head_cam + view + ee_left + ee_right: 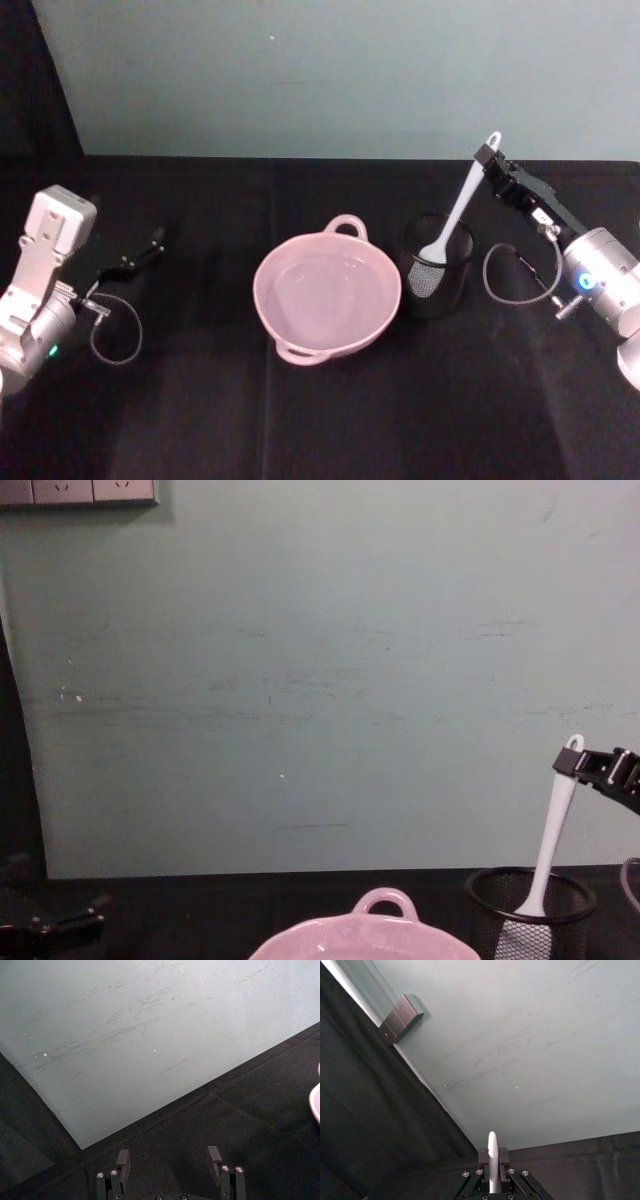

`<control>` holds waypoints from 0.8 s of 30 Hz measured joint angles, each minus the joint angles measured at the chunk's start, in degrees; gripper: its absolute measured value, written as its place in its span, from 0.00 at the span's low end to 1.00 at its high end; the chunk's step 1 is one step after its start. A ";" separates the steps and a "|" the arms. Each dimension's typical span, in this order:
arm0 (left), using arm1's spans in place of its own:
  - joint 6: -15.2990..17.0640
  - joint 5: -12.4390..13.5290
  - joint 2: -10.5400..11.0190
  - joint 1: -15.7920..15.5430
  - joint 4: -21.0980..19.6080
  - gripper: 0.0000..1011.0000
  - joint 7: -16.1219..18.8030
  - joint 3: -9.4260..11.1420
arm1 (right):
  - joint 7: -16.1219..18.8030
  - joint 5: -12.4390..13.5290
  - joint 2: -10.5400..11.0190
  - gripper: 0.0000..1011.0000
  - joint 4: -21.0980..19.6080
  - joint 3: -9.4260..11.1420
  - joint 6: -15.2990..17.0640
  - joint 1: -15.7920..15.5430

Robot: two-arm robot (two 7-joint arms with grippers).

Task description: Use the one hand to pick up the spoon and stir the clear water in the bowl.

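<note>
Black tabletop [200, 400]: right gripper [487, 158] grips spoon [455, 215] inside mesh cup [438, 282].

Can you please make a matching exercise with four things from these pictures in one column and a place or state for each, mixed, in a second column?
1. spoon
2. bowl
3. left gripper
4. wire-mesh cup

A. open, off to the robot's left over the black cloth
B. black, standing to the right of the pink dish
C. clamped near its handle end by the right gripper, blade down in the cup
D. pale pink, in the middle of the table

Pairs: 1-C, 2-D, 3-A, 4-B
</note>
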 joint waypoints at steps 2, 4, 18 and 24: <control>0.00 0.00 0.00 0.00 0.00 1.00 0.00 0.00 | 0.00 0.38 0.03 0.11 0.61 -0.41 0.04 0.31; 0.00 0.00 0.00 0.00 0.00 1.00 0.00 0.00 | -0.01 0.63 0.06 0.11 1.03 -0.67 0.09 0.52; 0.00 0.00 0.00 0.00 0.00 1.00 0.00 0.00 | -0.15 2.57 0.10 0.11 3.58 -2.09 -0.02 1.54; 0.00 0.00 0.00 0.00 0.00 1.00 0.00 0.00 | -0.54 3.12 0.14 0.19 3.85 -2.26 -0.16 1.56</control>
